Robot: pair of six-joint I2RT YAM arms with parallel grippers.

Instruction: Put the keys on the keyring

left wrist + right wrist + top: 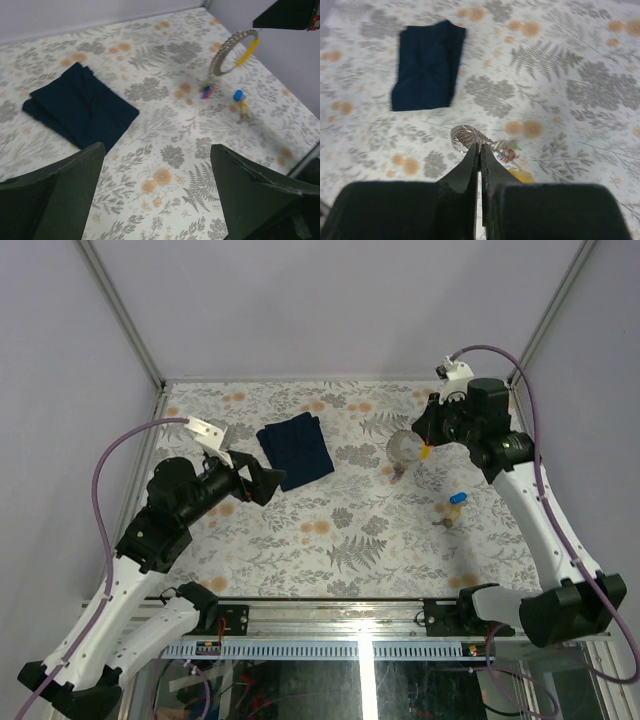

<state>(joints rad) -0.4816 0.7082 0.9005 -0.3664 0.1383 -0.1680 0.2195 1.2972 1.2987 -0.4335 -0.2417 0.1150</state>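
A dark navy cloth (296, 450) is lying folded flat on the table (330, 540), left of the middle and toward the far side, sitting askew to the edges. The table is wearing a pale cover printed with grey ferns and orange blossoms. Plain lilac-grey walls (300, 300) are closing it in, and a metal rail (350, 612) is running along its near edge.

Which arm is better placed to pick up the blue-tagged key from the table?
Left, probably. The left hand is open and free, while the right hand is shut on the keyring. The blue-tagged key lies farther from it, though.
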